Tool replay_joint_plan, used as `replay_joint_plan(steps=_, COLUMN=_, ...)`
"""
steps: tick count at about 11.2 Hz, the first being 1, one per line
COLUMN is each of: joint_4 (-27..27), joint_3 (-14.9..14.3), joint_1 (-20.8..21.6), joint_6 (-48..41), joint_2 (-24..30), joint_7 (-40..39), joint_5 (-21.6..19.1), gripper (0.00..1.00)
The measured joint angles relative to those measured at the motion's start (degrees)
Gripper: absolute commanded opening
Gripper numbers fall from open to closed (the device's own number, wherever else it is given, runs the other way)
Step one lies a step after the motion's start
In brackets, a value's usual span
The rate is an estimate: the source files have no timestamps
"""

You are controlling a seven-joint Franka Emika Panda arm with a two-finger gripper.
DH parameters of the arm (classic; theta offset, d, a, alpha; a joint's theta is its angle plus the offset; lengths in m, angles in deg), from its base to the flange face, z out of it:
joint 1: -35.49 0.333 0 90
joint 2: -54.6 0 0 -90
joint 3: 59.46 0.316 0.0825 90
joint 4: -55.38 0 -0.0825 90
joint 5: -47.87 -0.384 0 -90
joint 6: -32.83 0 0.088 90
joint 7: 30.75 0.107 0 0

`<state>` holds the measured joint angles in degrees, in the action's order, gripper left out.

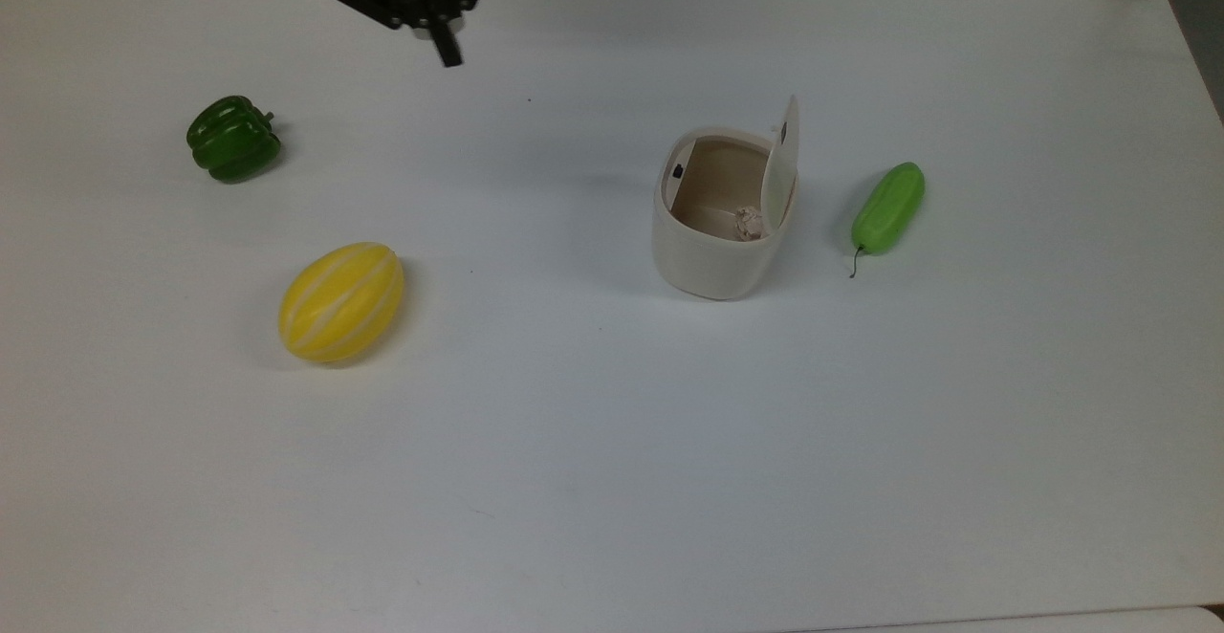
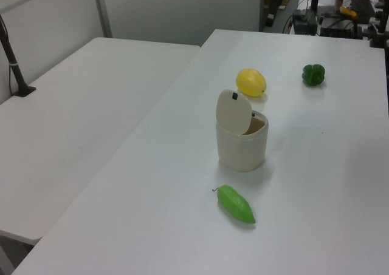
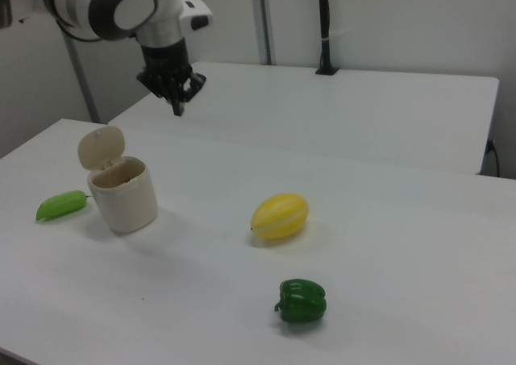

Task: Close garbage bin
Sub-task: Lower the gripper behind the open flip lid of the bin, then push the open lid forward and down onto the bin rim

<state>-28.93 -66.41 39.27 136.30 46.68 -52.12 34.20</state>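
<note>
Cream-white garbage bin (image 1: 712, 251) stands well apart from the gripper (image 1: 448, 52), toward the top view's lower right; lid (image 1: 782, 163) upright, fingers seemingly pinched together.

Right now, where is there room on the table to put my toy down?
Lots of room: the whole near side of the table in the top view, below the yellow melon and garbage bin, is bare. So is the stretch between them. It's tightest between the bin and the green cucumber.
</note>
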Motion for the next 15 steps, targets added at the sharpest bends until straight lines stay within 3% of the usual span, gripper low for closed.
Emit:
replay_joint_plan(steps=2, joint_4=2.2, joint_3=1.1, joint_1=3.2, joint_6=0.3, joint_2=-1.5, joint_7=-8.2, joint_5=-2.9, gripper=0.00)
replay_joint_plan(steps=6, joint_4=3.3, joint_3=4.1, joint_1=12.8, joint_6=12.6, joint_2=-7.8, joint_7=-9.0, joint_5=-3.7, gripper=0.00)
replay_joint_plan(steps=10, joint_4=4.4, joint_3=5.8, joint_1=16.3, joint_6=15.1, joint_2=-10.2, joint_7=-9.4, joint_5=-3.7, gripper=0.00)
replay_joint_plan(steps=15, joint_4=3.5, joint_3=5.8, joint_1=17.5, joint_6=7.0, joint_2=-11.3, joint_7=-16.7, joint_5=-0.7, gripper=0.00)
